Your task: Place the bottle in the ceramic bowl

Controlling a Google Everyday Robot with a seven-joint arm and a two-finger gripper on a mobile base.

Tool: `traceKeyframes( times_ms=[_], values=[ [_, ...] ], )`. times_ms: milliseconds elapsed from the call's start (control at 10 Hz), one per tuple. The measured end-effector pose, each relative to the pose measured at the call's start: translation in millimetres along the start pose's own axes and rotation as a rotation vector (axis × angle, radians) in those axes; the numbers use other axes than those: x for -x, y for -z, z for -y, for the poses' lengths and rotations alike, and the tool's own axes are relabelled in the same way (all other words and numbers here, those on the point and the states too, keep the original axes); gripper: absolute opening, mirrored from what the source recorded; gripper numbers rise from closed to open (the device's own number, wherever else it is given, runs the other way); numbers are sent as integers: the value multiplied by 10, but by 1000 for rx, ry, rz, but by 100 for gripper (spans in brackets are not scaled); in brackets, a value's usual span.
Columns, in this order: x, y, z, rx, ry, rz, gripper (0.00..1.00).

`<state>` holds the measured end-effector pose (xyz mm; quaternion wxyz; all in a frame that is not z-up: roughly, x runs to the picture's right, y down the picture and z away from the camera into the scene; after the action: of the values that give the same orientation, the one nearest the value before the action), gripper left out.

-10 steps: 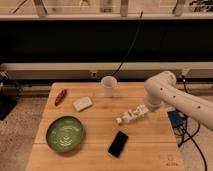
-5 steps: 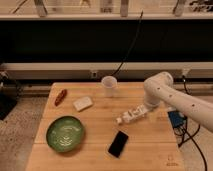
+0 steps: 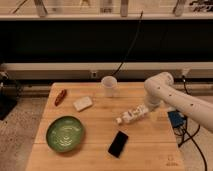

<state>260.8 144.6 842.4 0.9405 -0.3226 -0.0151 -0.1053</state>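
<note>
Wooden table (image 3: 150,155) carries the bottle (image 3: 131,116), the hand (image 3: 145,111) spread at its base.

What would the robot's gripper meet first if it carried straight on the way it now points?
The gripper, low over the table, points down at the bottle lying on its side, so it would probably meet the bottle first, though depth is hard to judge.

The wooden table (image 3: 150,152) is carrying the ceramic bowl (image 3: 65,134), with a black phone (image 3: 118,144) lying to its right, the bottle (image 3: 131,116) farther right at my spread gripper (image 3: 146,109), and a white block (image 3: 83,103), red item (image 3: 60,96) and white cup (image 3: 109,86) sitting behind the bowl.
</note>
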Motion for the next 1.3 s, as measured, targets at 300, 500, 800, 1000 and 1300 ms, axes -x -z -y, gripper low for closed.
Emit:
traceKeyframes(
  times_ms=[300, 500, 800, 1000, 1300],
  values=[
    [-61, -51, 20, 4, 13, -5, 80],
    [-74, -102, 43, 10, 33, -8, 80],
    [-116, -141, 54, 15, 50, -11, 80],
    [-141, -177, 74, 19, 68, -17, 80],
    [-182, -211, 87, 24, 84, -27, 80]
  ],
)
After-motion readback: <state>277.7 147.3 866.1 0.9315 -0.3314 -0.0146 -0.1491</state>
